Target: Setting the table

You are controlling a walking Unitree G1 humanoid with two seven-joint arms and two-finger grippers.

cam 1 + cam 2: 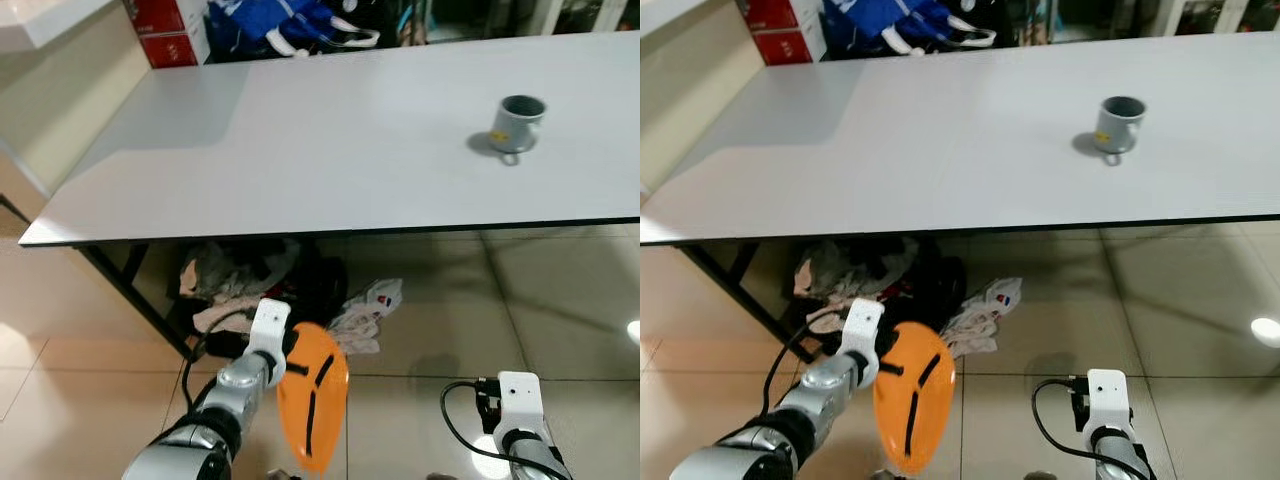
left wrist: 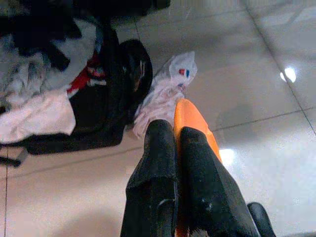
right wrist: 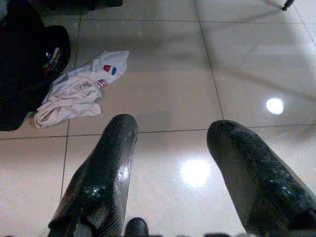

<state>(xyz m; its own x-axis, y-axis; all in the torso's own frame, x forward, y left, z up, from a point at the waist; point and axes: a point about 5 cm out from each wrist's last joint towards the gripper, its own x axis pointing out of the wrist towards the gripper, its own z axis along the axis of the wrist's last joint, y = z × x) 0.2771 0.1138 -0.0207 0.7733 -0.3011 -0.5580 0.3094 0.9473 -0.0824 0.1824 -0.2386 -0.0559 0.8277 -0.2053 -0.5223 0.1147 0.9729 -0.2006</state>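
Between the left gripper's (image 2: 170,163) two black fingers sits an orange plate (image 1: 312,394), pinched on edge and hanging low over the tiled floor (image 3: 163,94), below and short of the grey table (image 1: 330,150). Far ahead of it and off to the right, a grey mug (image 1: 518,123) stands upright on the tabletop. The right gripper (image 3: 170,168) hangs spread wide, holding nothing. Beyond it on the tiles lies a white bag (image 3: 79,89) with red-and-blue marks, too small to read.
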